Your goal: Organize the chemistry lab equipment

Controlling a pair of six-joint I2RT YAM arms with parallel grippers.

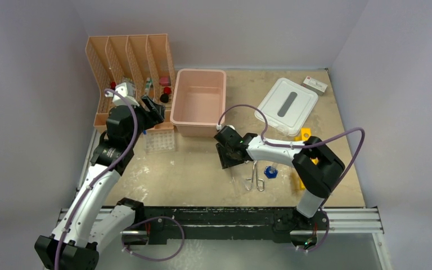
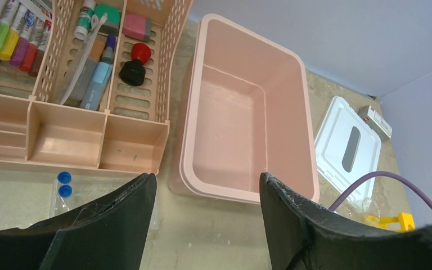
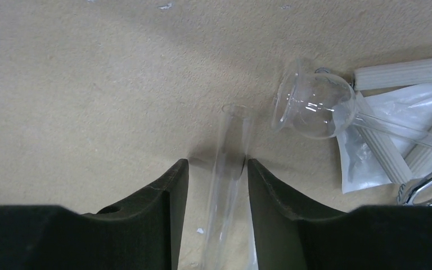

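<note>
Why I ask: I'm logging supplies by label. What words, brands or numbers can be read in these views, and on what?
No text is legible in any view.
Coloured marker pens in the peach slotted organizer: printed labels, too blurred to read.
White-and-green tube beside them: label blurred.
Small white box with a red mark, at the table's far right corner: too small to read.

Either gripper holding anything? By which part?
Nothing is held. Left gripper open, empty. Right gripper straddles the clear tube near its open end, but a gap shows beside it.
</note>
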